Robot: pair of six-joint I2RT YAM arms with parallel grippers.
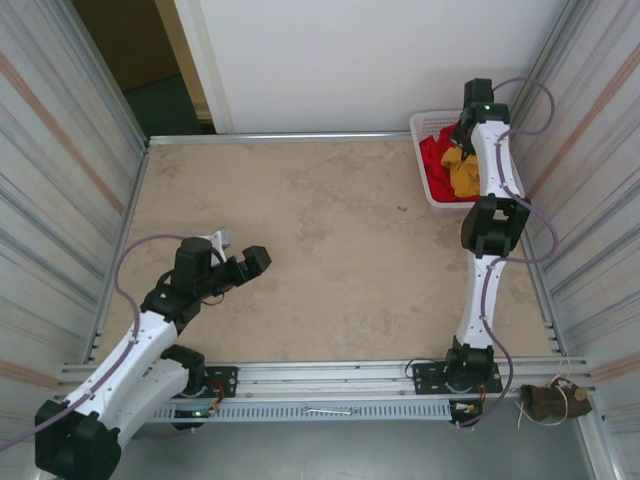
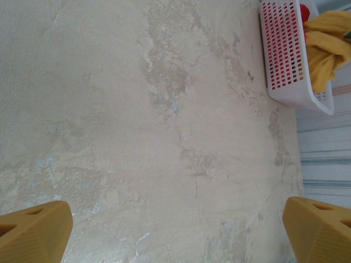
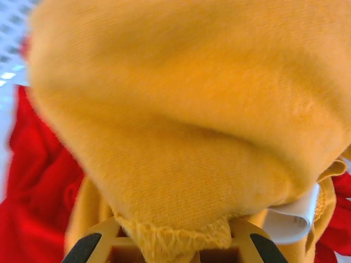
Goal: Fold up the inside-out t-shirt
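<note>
Stretching between ribbed metal walls (image 1: 60,150), beige tabletop (image 1: 330,250), basket (image 1: 420,160) holding yellow t-shirt (image 1: 462,172)

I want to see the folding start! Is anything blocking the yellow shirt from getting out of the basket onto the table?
Nothing visible blocks it. The right gripper is shut on the yellow t-shirt, which lies among the red garments in the basket. Only the basket wall lies before the bare table.
</note>
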